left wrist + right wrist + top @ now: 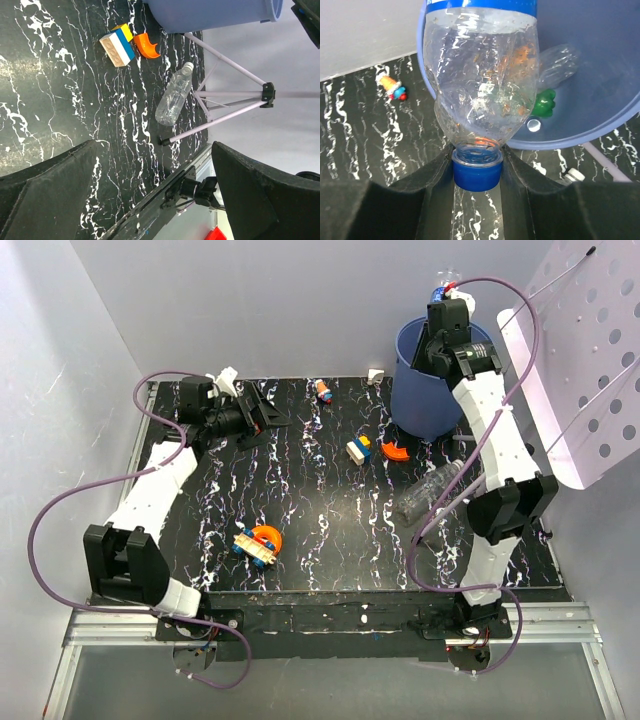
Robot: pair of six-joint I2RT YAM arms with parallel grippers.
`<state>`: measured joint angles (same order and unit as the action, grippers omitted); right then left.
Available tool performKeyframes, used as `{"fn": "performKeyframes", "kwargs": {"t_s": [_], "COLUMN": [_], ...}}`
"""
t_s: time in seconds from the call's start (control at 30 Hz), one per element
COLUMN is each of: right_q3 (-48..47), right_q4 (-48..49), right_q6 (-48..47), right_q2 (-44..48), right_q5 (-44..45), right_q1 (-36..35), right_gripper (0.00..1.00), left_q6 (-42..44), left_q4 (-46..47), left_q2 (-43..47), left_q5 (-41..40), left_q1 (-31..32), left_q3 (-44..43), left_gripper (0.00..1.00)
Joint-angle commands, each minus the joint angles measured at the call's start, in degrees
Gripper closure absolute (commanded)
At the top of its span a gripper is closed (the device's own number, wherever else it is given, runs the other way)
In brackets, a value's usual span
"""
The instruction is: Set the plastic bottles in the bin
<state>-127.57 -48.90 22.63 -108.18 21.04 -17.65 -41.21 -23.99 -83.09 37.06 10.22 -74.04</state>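
Note:
My right gripper (445, 302) (476, 161) is shut on the blue cap and neck of a clear bottle with a blue label (440, 287) (482, 85). It holds the bottle over the rim of the blue bin (425, 390) (600, 90). Inside the bin lie a small green thing (544, 104) and a clear bottle (560, 60). Another plain clear bottle (428, 490) (175, 97) lies on the table in front of the bin, beside the right arm. My left gripper (268, 416) (155, 190) is open and empty at the back left, far from the bottles.
A yellow-blue block (358, 450) (117, 44) and an orange piece (395, 451) (146, 46) lie left of the bin. An orange-blue toy (323, 391) lies at the back, another toy (258, 540) near the front. A white perforated panel (580, 370) on a stand (225, 95) is at the right.

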Motion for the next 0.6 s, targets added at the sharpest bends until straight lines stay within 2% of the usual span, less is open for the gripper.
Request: {"fn": "performKeyframes", "kwargs": {"t_s": [0.0, 0.1, 0.17, 0.3, 0.37, 0.57], "right_q3": [-2.0, -2.9, -3.2, -1.3, -2.0, -0.3], "right_q4": [4.6, 5.7, 6.6, 9.8, 10.0, 8.6], "right_q6": [-1.9, -2.2, -2.1, -1.7, -1.9, -1.0], "right_q2": [-1.1, -2.6, -3.2, -3.1, -3.5, -1.7], "right_q5": [5.2, 5.9, 4.3, 3.1, 3.0, -0.7], "right_q1": [1.0, 1.8, 2.4, 2.7, 2.8, 2.6], "right_gripper": [0.97, 0.82, 0.62, 0.33, 0.26, 0.25], "left_q6": [3.4, 3.7, 4.6, 5.7, 5.7, 5.3], "left_q4": [-3.3, -3.1, -4.2, -5.9, -5.9, -5.6], "left_q2": [-0.9, -1.9, -2.8, -4.6, -5.0, -5.3], "left_q5": [-0.6, 0.0, 0.1, 1.1, 1.3, 3.3], "left_q1": [-0.5, -0.5, -1.1, -2.4, -2.5, -2.5], "left_q3": [-3.7, -4.2, -5.5, -8.3, -9.0, -9.5], "left_gripper": [0.02, 0.02, 0.02, 0.02, 0.02, 0.02]}}
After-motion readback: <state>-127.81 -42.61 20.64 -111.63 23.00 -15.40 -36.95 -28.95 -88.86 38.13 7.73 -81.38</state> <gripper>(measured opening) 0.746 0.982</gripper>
